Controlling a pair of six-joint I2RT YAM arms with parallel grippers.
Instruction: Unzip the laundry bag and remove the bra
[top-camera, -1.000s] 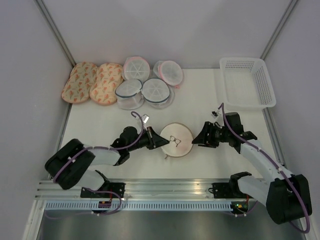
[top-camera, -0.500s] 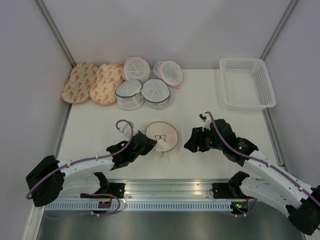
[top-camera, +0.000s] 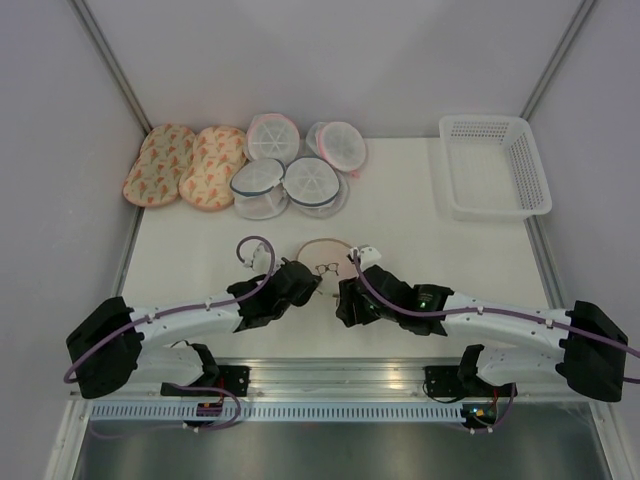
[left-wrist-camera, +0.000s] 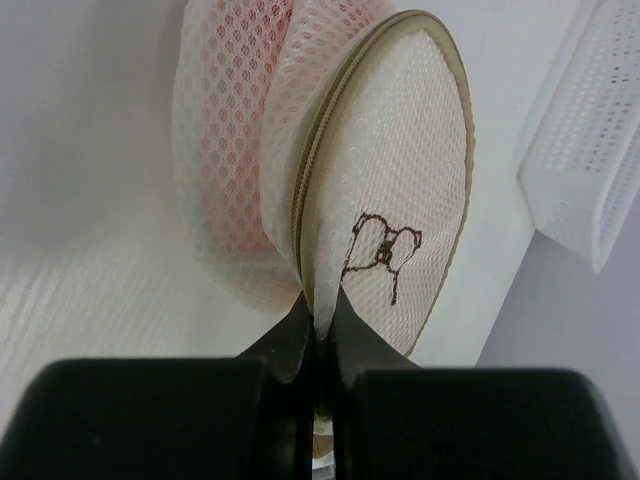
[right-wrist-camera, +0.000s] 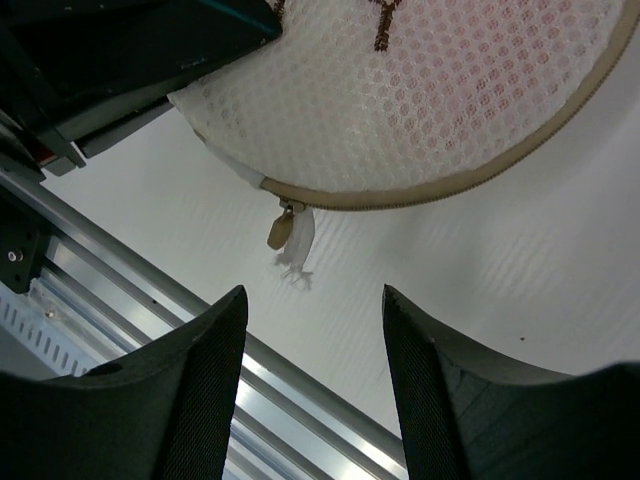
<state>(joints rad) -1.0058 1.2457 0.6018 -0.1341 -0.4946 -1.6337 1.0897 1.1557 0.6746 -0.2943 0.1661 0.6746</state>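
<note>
Clamping arm: left gripper (left-wrist-camera: 318, 325), fingers pressed together on the mesh rim of the laundry bag (left-wrist-camera: 400, 150), at the bag's 7 o'clock in the top view.
Task pouch: laundry bag lies near the middle of the table (top-camera: 420, 215), toward 6 o'clock, between both grippers; black scribble mark (left-wrist-camera: 383, 250) on its face.
Zip: tan zipper (left-wrist-camera: 303, 200) follows the rim, closed where visible; zipper pull (right-wrist-camera: 280, 232) hangs off the rim.
Garment: bra (left-wrist-camera: 225, 140) shows pink through the mesh, inside the bag.
Free arm: right gripper (right-wrist-camera: 312, 305) at the bag's 5 o'clock, fingers apart, nothing between them, zipper pull just beyond their tips.
Far side: white basket (top-camera: 495, 165) at 1 o'clock; round white pouches (top-camera: 305, 182) and orange-patterned pouches (top-camera: 190, 165) at 11 o'clock, well apart from the bag.
</note>
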